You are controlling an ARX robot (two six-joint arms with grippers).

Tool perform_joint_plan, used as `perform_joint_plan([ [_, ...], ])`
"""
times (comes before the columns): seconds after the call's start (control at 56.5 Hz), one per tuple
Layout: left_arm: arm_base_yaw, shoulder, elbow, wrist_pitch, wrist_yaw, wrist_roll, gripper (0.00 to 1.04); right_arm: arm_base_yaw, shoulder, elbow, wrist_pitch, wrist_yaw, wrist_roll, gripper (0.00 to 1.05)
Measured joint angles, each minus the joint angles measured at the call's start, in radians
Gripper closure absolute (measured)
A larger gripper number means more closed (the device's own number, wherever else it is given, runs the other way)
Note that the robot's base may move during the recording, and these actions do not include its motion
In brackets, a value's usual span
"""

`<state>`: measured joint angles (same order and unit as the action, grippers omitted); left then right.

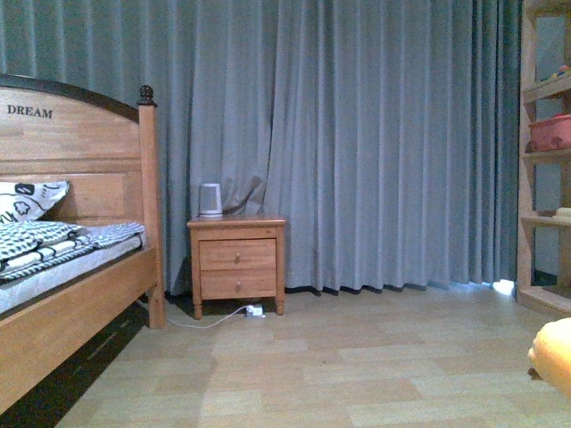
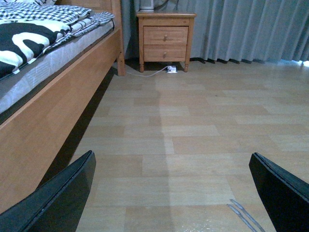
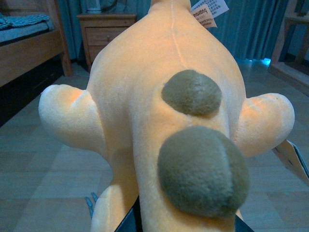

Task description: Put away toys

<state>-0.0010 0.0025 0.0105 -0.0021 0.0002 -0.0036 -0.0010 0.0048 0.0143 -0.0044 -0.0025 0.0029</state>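
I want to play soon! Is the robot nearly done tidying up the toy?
Not yet. Done: nothing looks put away so far. In hand: the right gripper seems to hold the orange plush toy up off the floor. The left gripper is open and empty. Left: carrying the toy to a storage spot, maybe the shelf on the right, and letting go.

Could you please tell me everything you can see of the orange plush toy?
The plush toy is fuzzy orange-yellow fabric with a seam down its body, two rounded limbs sticking out sideways, two grey-brown round patches and a paper tag at its far end. It appears held in the right pincer, above the floor; the front view shows only its edge.
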Motion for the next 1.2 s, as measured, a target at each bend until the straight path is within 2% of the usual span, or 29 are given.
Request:
perform_joint_plan([
  [1.204,0.0,0.0,0.0,0.0,0.0,0.0,0.06,0.0,0.001,0.0,0.0,-0.001,0.0,0.98],
])
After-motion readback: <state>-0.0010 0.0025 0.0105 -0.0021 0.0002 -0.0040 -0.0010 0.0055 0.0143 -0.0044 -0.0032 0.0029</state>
